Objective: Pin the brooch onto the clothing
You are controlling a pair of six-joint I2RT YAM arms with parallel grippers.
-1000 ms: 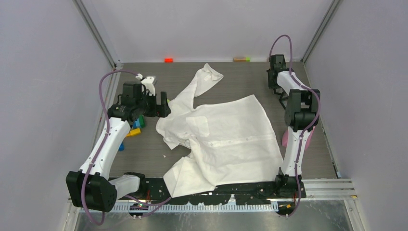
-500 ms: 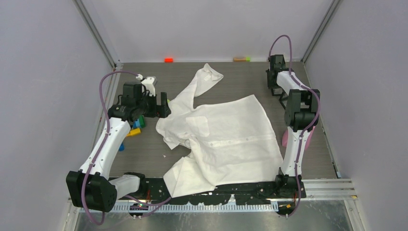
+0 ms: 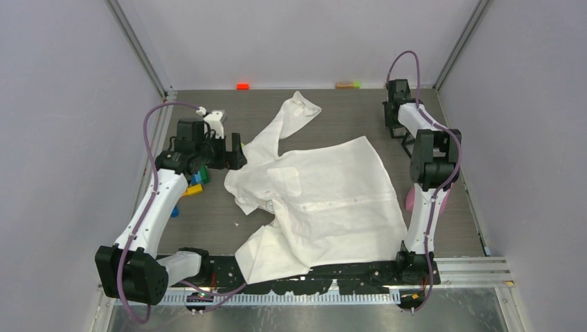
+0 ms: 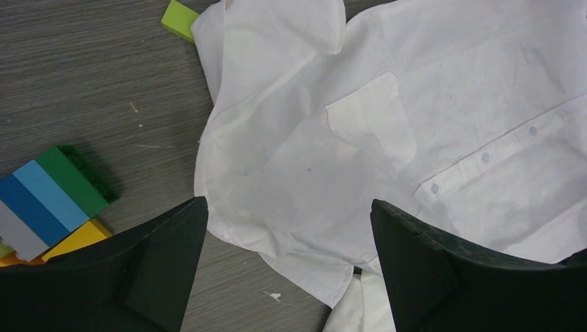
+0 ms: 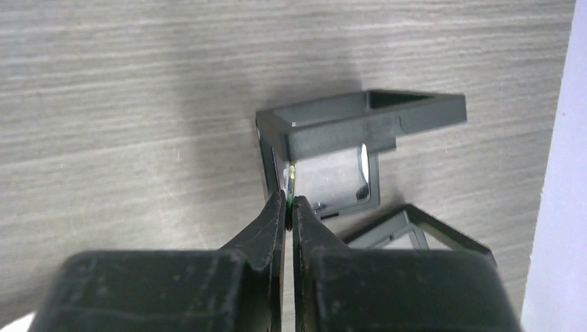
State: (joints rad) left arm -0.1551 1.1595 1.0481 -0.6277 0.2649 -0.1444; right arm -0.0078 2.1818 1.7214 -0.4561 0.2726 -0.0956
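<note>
The clothing, a white long-sleeved shirt (image 3: 332, 197), lies spread and rumpled mid-table, its square chest pocket (image 4: 374, 114) facing up. My left gripper (image 4: 287, 228) hangs open high above the shirt's left edge near the pocket, holding nothing; it also shows in the top view (image 3: 235, 151). At the far right my right gripper (image 5: 289, 203) points down at a small grey frame stand (image 5: 360, 121). Its fingertips are pressed together on a thin piece seen edge-on with a greenish rim, the brooch (image 5: 291, 181), which leans against the stand. The top view shows that gripper (image 3: 398, 130) only from behind.
Stacked coloured bricks (image 4: 52, 200) lie left of the shirt, with a lime brick (image 4: 178, 19) by its sleeve. A second grey frame (image 5: 422, 238) lies beside the stand. A red block (image 3: 242, 86) and a tan-green block (image 3: 348, 84) sit at the back wall. A pink item (image 3: 410, 200) lies behind the right arm.
My right gripper's jaws have closed onto the thin piece at the stand. The left arm and the shirt have not moved.
</note>
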